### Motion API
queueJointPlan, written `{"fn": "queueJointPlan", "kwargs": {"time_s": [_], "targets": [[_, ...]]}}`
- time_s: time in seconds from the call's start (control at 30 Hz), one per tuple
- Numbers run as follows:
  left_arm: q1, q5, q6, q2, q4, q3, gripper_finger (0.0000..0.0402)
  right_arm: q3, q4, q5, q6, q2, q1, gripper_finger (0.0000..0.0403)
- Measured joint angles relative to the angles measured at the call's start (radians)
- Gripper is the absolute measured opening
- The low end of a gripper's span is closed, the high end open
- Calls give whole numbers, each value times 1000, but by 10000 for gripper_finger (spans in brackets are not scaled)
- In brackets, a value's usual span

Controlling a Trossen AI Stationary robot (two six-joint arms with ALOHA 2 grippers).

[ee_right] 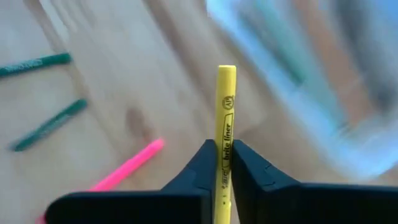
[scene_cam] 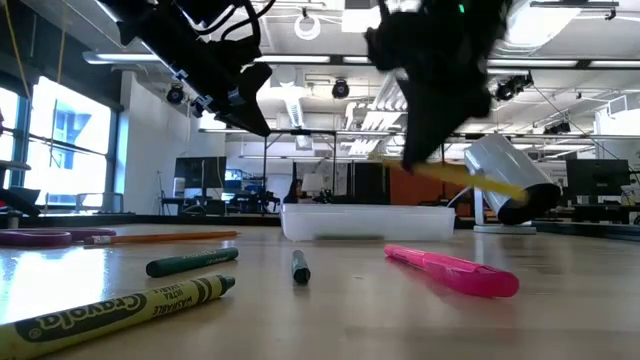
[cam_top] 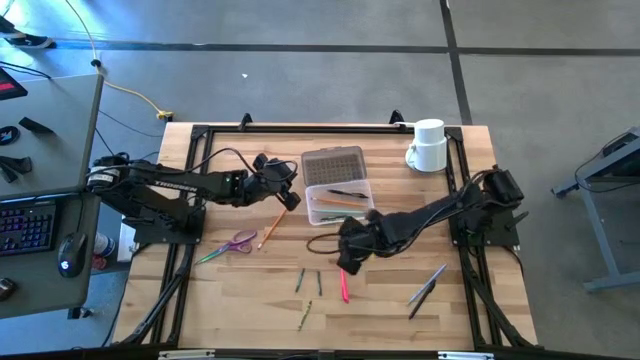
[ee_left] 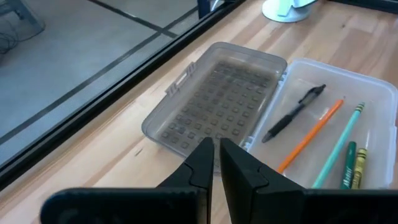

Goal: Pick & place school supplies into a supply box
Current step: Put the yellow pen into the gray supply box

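The supply box [cam_top: 338, 203] stands open mid-table, its dotted grey lid [ee_left: 217, 99] lying flat beside the tray. In the tray [ee_left: 379, 93] lie a black pen [ee_left: 292, 115], an orange pencil [ee_left: 311, 134], a green pencil and crayons. My left gripper [ee_left: 217, 165] hovers slightly open and empty near the lid's edge, left of the box [cam_top: 292, 198]. My right gripper [cam_top: 345, 260] is above the table in front of the box, shut on a yellow highlighter [ee_right: 226, 106]. A pink highlighter [cam_top: 345, 288], green crayons [cam_top: 300, 280], purple scissors [cam_top: 238, 242] and an orange pencil [cam_top: 272, 228] lie on the wood. My right gripper pinches the yellow highlighter's printed barrel [ee_right: 224, 149] between its two fingers. The fingers slant down from above and cross the highlighter, whose free end [ee_right: 226, 70] sticks out past the fingertips. In the low view the highlighter [scene_cam: 470, 178] hangs tilted, clear of the table.
A white mug [cam_top: 428, 145] stands at the far right of the table. A grey pen and a black pen lie near the right front. A yellow-green crayon [cam_top: 304, 315] lies near the front edge. Black frame rails run along the table's sides.
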Motion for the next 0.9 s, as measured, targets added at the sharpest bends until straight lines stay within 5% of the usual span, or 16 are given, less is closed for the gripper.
{"fn": "queueJointPlan", "kwargs": {"time_s": [0.27,0.53,0.9], "targets": [[-3,35,0,0,1,0,62,147,58,349,-514,0,-115,22],[-3,89,0,0,-15,0,62,-37,231,158,-653,3,-295,17],[-3,87,-97,0,-96,0,62,-271,612,118,-631,4,-395,39]]}}
